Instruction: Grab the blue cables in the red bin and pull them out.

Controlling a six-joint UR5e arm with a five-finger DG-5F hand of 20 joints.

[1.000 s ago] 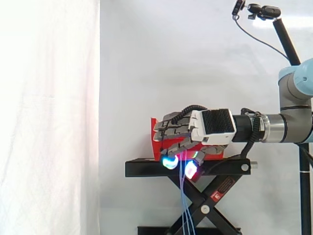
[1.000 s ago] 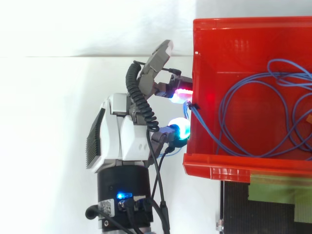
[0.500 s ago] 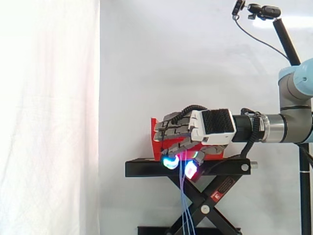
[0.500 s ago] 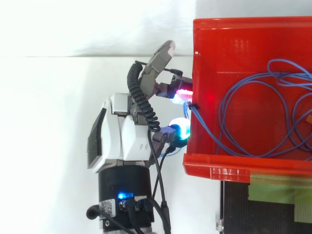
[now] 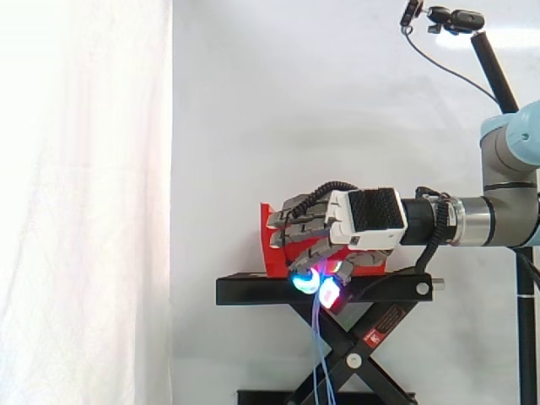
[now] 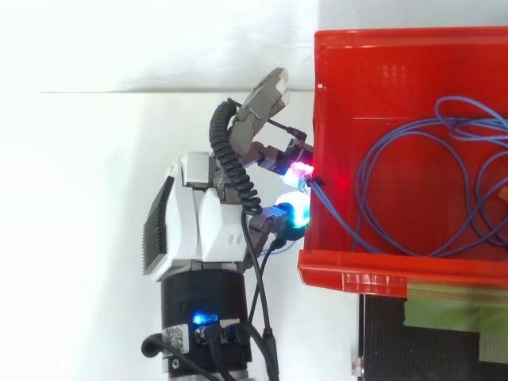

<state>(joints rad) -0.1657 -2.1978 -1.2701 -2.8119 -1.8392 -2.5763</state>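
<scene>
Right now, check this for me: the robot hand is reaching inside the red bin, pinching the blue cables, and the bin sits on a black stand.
One thing is wrong: the robot hand is outside the red bin, against its outer wall, as the top view shows. It does pinch the blue cables there, and the bin sits on a black stand.

The red plastic bin (image 6: 397,71) stands on the black scissor-lift stand (image 5: 253,291), thin blue cables (image 6: 359,176) coiled inside it and hanging over its wall, where the robot's hand (image 6: 198,226) pinches them.
</scene>
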